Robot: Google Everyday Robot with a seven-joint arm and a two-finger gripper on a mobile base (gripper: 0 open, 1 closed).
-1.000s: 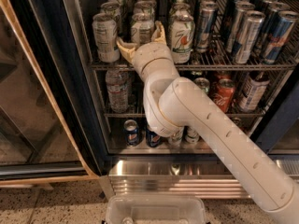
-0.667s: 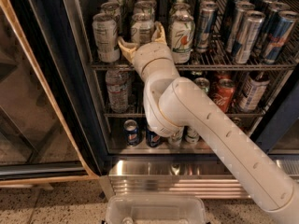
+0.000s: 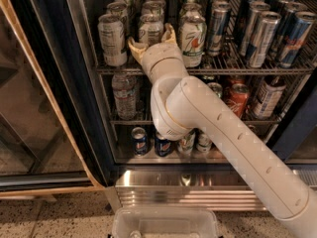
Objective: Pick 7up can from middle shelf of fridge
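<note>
The fridge [image 3: 59,73] stands open with its dark frame at left. The middle shelf [image 3: 247,71] is a wire rack packed with cans. White 7up cans with green print stand in its left columns; one [image 3: 192,39] shows its logo at the front. My gripper [image 3: 152,39] reaches in at the shelf's front. Its cream fingers [image 3: 134,47] stand spread on either side of the front white-and-green can [image 3: 150,28] just left of the logo can. The gripper is open around that can. My arm [image 3: 223,143] hides part of the shelves below.
Slim blue-and-silver cans [image 3: 260,33] fill the shelf's right half. Below stand a water bottle [image 3: 125,93] and red cola cans [image 3: 237,95]; blue cans [image 3: 140,140] sit lowest. The glass door [image 3: 29,108] hangs open at left. A clear tray [image 3: 166,223] is at the bottom edge.
</note>
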